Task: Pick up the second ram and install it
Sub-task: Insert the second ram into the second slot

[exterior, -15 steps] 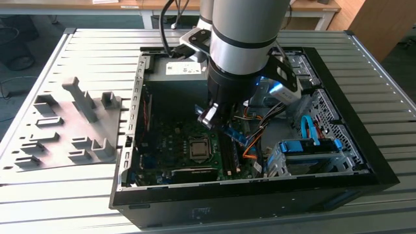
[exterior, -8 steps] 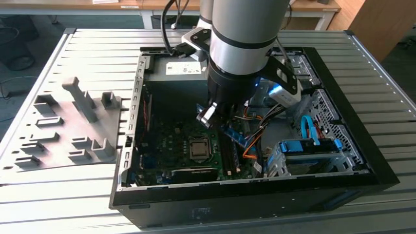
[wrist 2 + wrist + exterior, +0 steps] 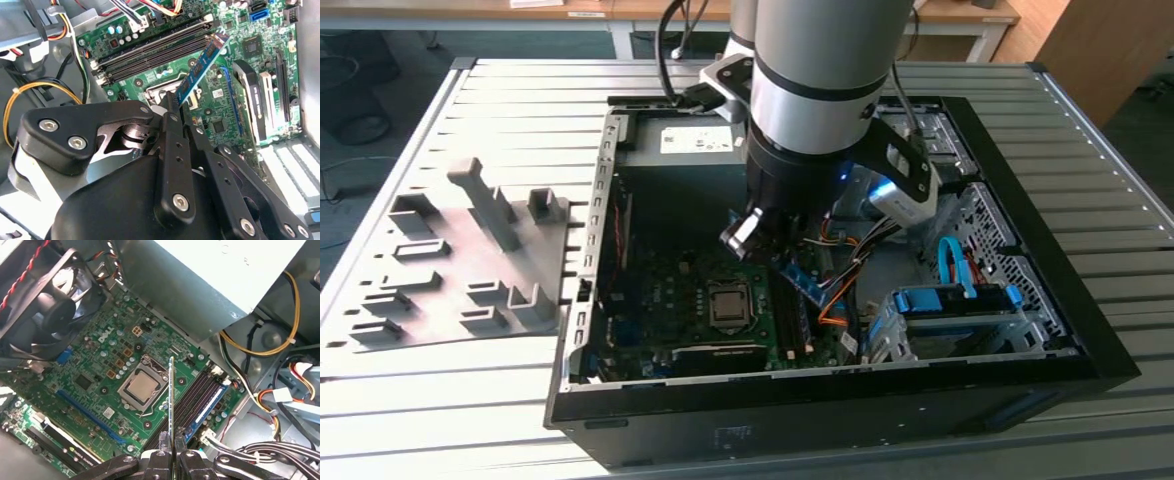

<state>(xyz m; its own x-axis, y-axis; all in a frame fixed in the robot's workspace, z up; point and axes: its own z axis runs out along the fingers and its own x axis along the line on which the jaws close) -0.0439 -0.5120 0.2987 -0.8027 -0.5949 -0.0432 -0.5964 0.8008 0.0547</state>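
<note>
My gripper point(image 3: 785, 258) is shut on the second ram point(image 3: 806, 282), a thin blue strip with black chips. It hangs inside the open computer case point(image 3: 587, 300), above the motherboard point(image 3: 680, 290). In the second wrist view the second ram point(image 3: 202, 65) slants out from between my black fingers point(image 3: 171, 130), its far end over the memory slots point(image 3: 150, 50). In the first wrist view the second ram point(image 3: 171, 395) shows edge-on, rising from my gripper point(image 3: 172, 449) between the processor socket point(image 3: 141, 387) and the memory slots point(image 3: 202, 392). It does not touch the slots.
The grey power supply point(image 3: 210, 275) and its cable bundle point(image 3: 260, 390) crowd one side of the slots. A black fan point(image 3: 45, 305) sits beyond the socket. A blue drive cage point(image 3: 954, 310) fills the case's corner at the exterior view's right. A grey moulded tray point(image 3: 454, 260) lies on the table.
</note>
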